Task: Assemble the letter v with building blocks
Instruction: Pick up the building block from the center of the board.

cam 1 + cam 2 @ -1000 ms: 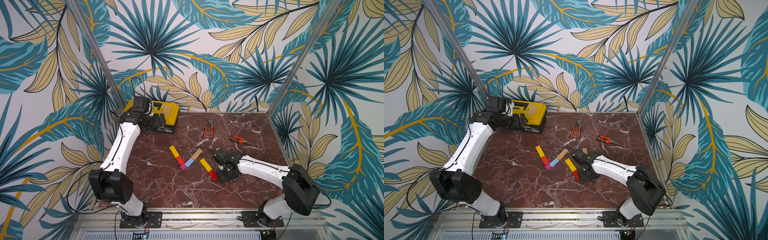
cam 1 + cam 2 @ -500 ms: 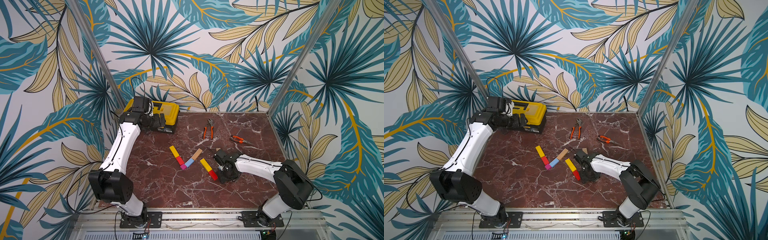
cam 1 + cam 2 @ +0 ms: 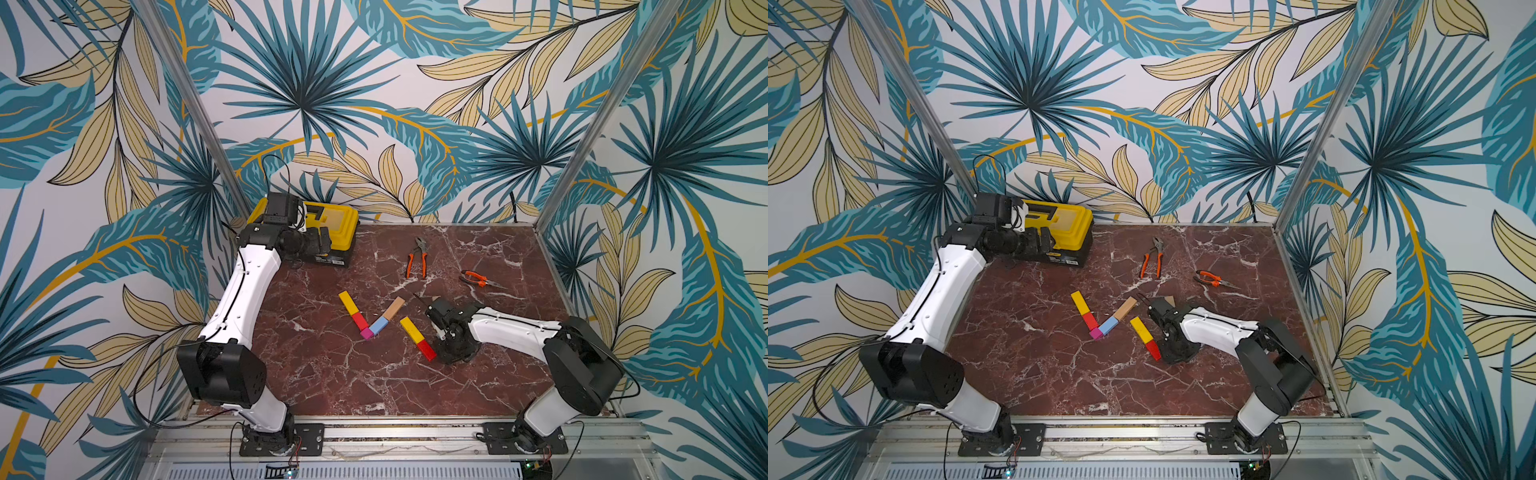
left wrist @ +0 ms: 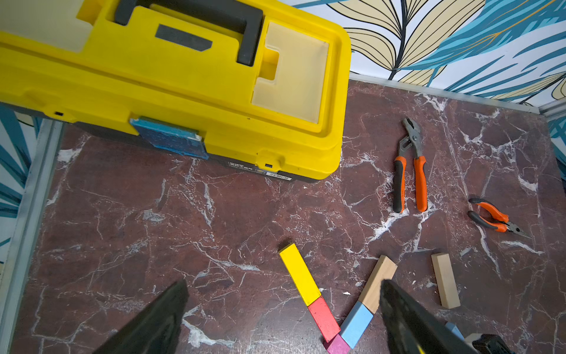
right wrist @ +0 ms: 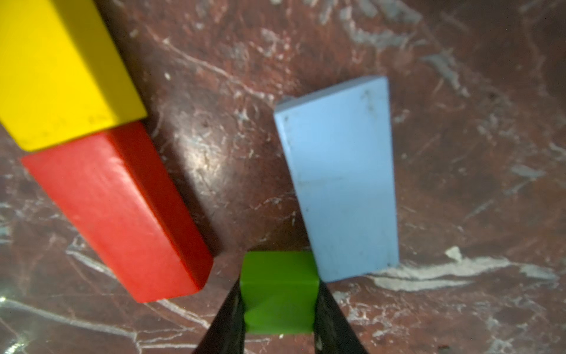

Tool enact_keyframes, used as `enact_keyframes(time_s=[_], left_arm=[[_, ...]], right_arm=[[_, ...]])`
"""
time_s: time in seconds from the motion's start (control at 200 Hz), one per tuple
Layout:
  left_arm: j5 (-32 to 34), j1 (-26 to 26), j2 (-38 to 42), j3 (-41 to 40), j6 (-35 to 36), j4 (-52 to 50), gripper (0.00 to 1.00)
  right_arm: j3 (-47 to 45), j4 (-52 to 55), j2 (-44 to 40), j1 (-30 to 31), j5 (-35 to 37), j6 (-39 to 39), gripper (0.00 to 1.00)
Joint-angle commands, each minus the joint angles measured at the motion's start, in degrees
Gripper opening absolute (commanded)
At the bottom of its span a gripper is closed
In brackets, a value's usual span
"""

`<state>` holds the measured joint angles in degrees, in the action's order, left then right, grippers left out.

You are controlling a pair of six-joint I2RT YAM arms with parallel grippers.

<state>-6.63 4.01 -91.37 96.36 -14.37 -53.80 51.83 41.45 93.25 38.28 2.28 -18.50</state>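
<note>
Marbled tabletop [image 3: 332, 374], yellow toolbox [image 3: 332, 224] at the back left corner, left tool [image 4: 283, 286] hanging before it, spread wide, empty. Mid-tabletop lies the letter v [image 3: 365, 333]: yellow-red arm, magenta point, light-blue and plain-wood arm. Toward the right arm, a second yellow bar [image 3: 410, 328] and red block [image 3: 427, 349] lie end to end; beside them the right tool [image 5: 278, 285] pinches a green cube [image 5: 278, 294], which sits between the red block's end and a light-blue block [image 5: 340, 184].

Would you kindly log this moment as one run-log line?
right gripper: shut on green wooden cube | left gripper: open, beside yellow plastic toolbox | five-block letter v: laid out
</note>
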Motion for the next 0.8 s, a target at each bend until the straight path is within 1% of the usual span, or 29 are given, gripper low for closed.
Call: enact_keyframes(time_s=[0.0, 0.155, 0.321, 0.576, 0.791], left_arm=[[0.22, -0.58, 1.53, -0.91, 0.71, 0.76, 0.99], [0.13, -0.58, 1.44, -0.90, 0.70, 0.76, 0.99], [0.17, -0.58, 1.54, -0.78, 0.57, 0.73, 0.99], [-0.13, -0.58, 1.61, -0.78, 0.59, 0.76, 0.99], [-0.30, -0.58, 1.72, -0.82, 0.49, 0.75, 0.99]], right_arm=[[-0.49, 0.15, 1.08, -0.14, -0.96, 0.39, 0.28], [-0.93, 1.90, -1.47, -0.14, -1.33, 0.79, 0.21], [-0.14, 5.40, -4.29, 1.56, -2.28, 0.88, 0.20], [1.15, 7.76, -2.68, 4.20, -4.78, 1.42, 0.19], [2.25, 7.56, -0.06, 4.86, -5.71, 2.64, 0.20]])
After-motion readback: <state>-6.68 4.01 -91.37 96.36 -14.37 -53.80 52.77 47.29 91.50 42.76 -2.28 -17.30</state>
